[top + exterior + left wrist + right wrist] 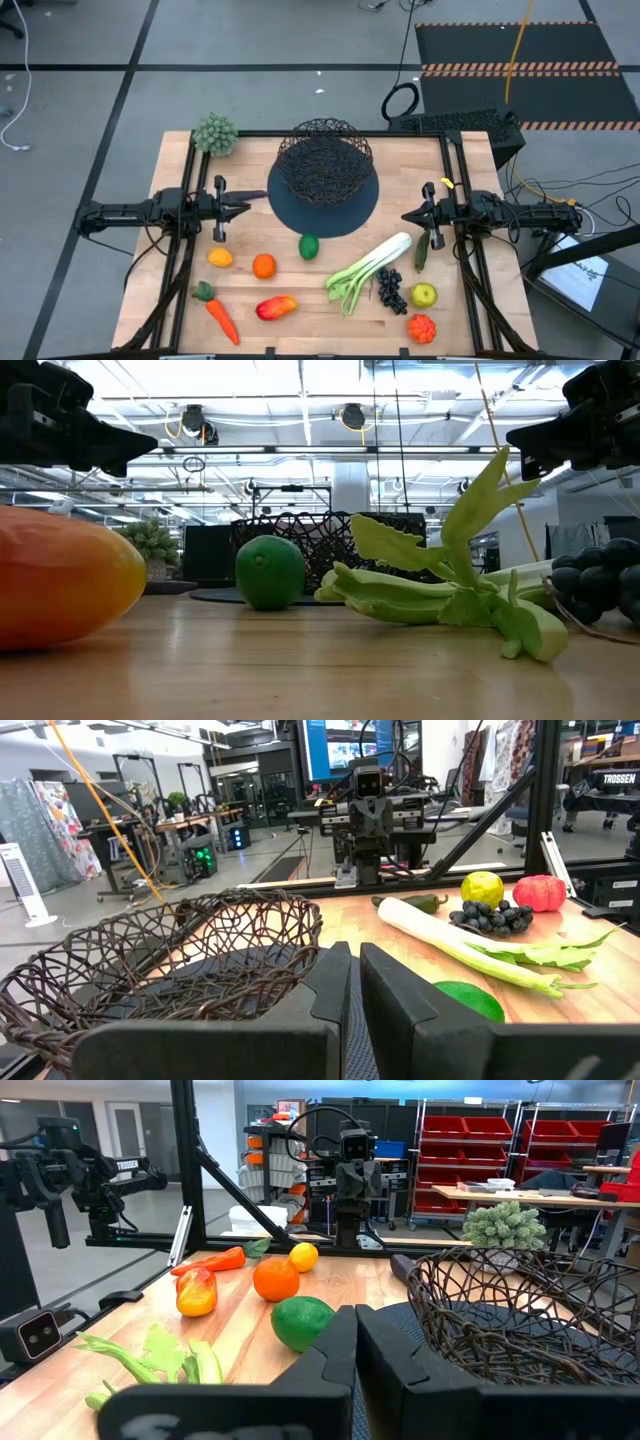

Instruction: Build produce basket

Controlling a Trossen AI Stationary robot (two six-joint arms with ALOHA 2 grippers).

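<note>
A pale wooden table (300, 310) stood on a grey workshop floor, shelving and other rigs visible beyond it. The left gripper (240, 207) hovered above the table's left side, fingers pinched together on nothing; the right gripper (410, 215) mirrored it on the right, likewise closed and empty. Between them the basket (323, 158) sat on a dark round mat (350, 212) with nothing inside it. Produce lay in front of it: lime (309, 246), orange (263, 266), lemon (220, 258), carrot (220, 317), mango (276, 307), leek (370, 268), grapes (390, 289), apple (424, 295), tomato (421, 328), cucumber (422, 254). Seemingly no pick had begun; the next move would call for opening one gripper and descending over a nearby fruit.
</note>
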